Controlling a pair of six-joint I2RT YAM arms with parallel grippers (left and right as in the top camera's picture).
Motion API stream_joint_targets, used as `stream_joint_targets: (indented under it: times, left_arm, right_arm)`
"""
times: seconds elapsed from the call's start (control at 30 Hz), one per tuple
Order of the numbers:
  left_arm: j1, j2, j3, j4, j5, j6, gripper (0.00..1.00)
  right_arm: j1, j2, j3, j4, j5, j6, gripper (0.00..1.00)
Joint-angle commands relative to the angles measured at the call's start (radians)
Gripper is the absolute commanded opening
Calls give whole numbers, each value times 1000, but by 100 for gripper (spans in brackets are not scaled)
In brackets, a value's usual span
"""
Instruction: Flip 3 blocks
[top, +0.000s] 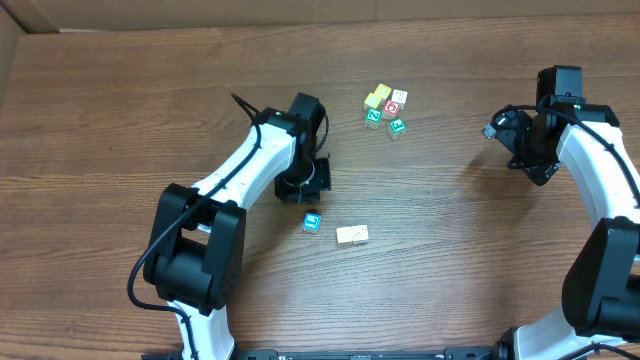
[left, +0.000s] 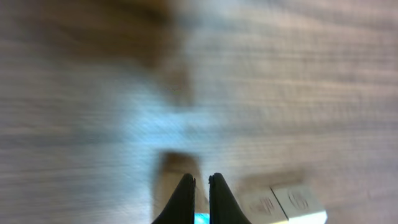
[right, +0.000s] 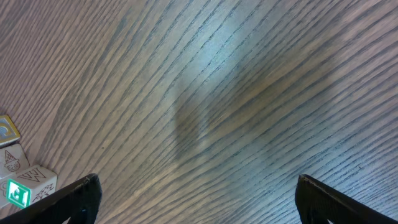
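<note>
near the table's middle: the blue-framed block (top: 311, 222) lies flat on the wooden table (top: 120, 110), just below the left gripper
left gripper (top: 303, 187): points down at the wood, close to the blue-framed block; touching or not, cannot tell
left fingers (left: 183, 200): pressed together with only a thin slit between them and nothing held; a sliver of blue shows at their base in the left wrist view
cream block (top: 345, 236): just right of the blue-framed block, apart from it
whitish block (top: 360, 233): right of the cream block, the two side by side and touching; a faint mark on its top face in the left wrist view
right gripper (top: 505, 135): at the right side of the table, well apart from all three blocks
right fingers (right: 68, 200): spread wide, only bare wood between them
cluster of cubes (top: 385, 108): yellow, green, red and white, tight together at the far middle of the table; some peek in at the left edge of the right wrist view
</note>
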Motion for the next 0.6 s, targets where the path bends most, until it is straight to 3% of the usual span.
stream_joint_targets:
  times: [0.0, 0.3, 0.57]
  left_arm:
    - [10, -4, 26, -15, -178, -49, 4]
    - [-18, -4, -81, 32, -190, -48, 4]
    - [-21, -4, -98, 3, -74, -21, 4]
  right_arm:
    - [1, -6, 10, 2, 5, -7, 100]
    - [1, -6, 10, 2, 5, -7, 100]
    - [1, -6, 10, 2, 5, -7, 100]
